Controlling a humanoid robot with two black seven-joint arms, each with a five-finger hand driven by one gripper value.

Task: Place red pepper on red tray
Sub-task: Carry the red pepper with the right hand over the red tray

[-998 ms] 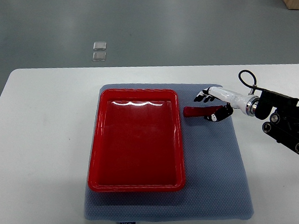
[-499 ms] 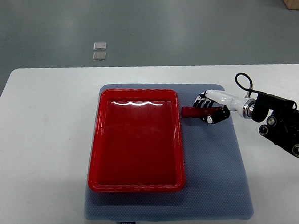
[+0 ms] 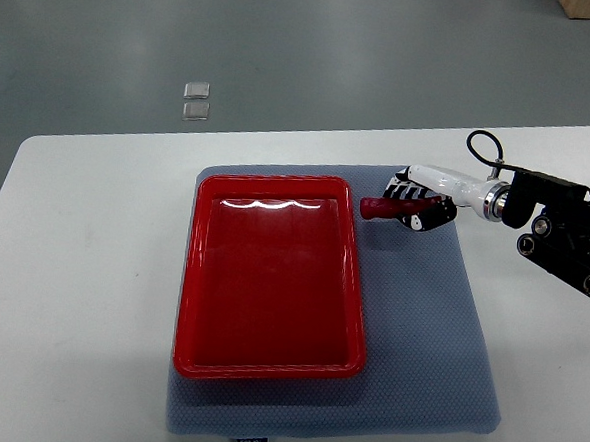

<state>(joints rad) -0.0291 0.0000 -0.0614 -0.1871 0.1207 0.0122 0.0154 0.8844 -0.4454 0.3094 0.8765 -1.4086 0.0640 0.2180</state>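
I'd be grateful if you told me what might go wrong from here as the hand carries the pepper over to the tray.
1. The right hand grips only one end of the red pepper; the rest sticks out unsupported, so it may pivot or slip.
2. The pepper is beside the red tray, close to its raised right rim, and could clip it if carried low.
3. Released early, it would probably land on the grey mat instead.
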